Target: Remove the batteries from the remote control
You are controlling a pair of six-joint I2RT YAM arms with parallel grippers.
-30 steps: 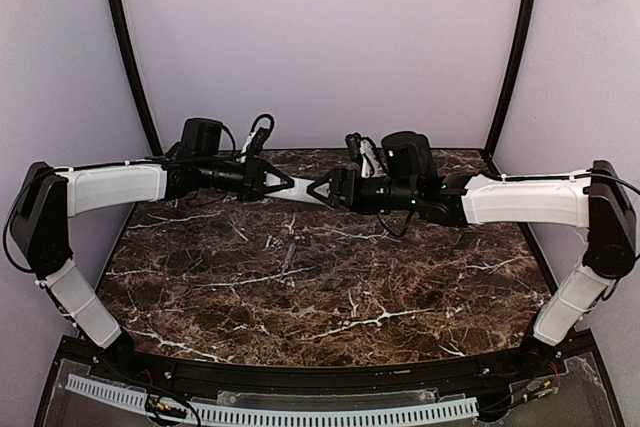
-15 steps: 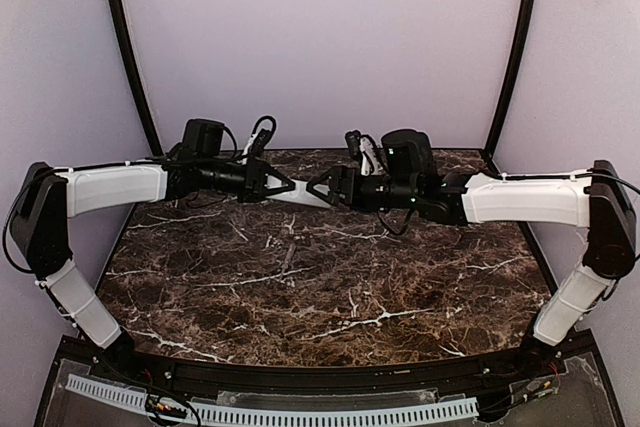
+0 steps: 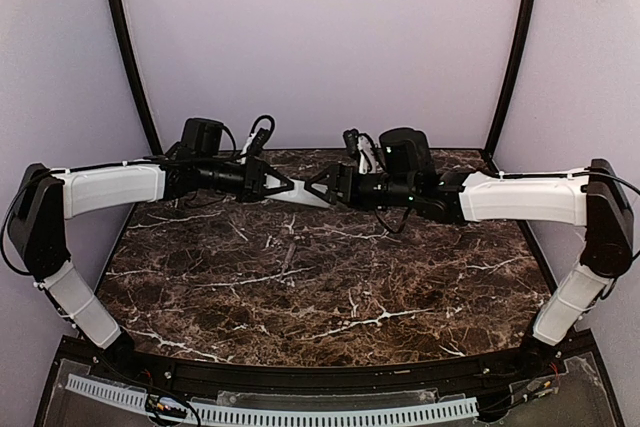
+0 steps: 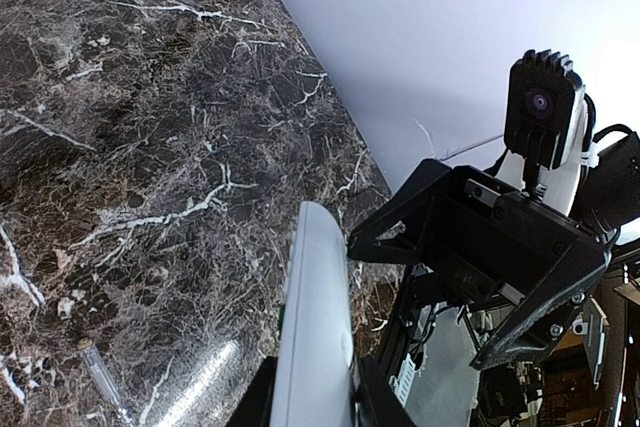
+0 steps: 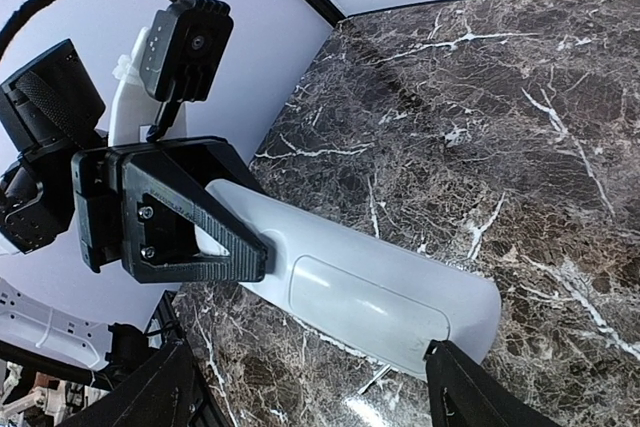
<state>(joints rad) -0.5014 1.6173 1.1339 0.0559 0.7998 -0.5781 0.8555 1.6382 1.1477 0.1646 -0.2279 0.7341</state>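
Over the far end of the table (image 3: 300, 287) the left gripper (image 3: 287, 187) and right gripper (image 3: 319, 190) meet, the remote (image 3: 304, 197) spanning between them; passage lies beneath and nearer, while poles (image 3: 130, 57) and wall (image 3: 320, 47) hem the back.

We can read no lettering, number, brand or sign in any view. The remote control (image 5: 300, 247), running from nine o'clock towards four in the right wrist view, shows us plain white plastic, and the marbled table (image 5: 480, 117) carries no markings.
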